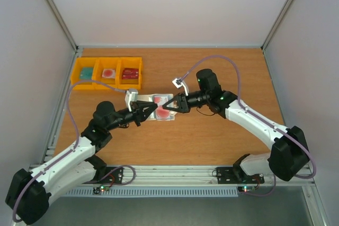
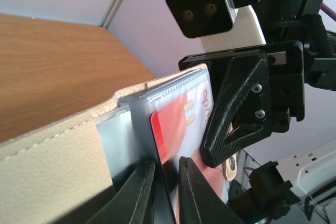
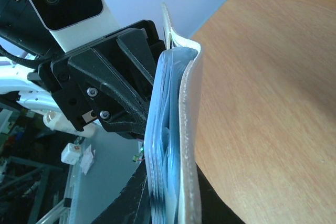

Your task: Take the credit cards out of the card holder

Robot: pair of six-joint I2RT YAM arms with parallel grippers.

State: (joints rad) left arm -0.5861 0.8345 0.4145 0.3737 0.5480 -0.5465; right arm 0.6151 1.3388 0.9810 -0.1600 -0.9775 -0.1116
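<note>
Left wrist view: left gripper (image 2: 165,187), jaws nearly closed, is at the edge of a glossy red-and-white credit card (image 2: 176,124) in a clear pocket. Cannot tell if sleeve film will be caught too. Card holder (image 2: 52,150) is held up above mid-table between both arms, with a stitched cream cover and blue-grey plastic leaves. Right gripper (image 3: 168,205) is clamped on cover and leaves together. Step, I judge: extraction. Next: left pinches and draws straight out while right braces. Beyond, rigid yellow bins (image 1: 108,60).
</note>
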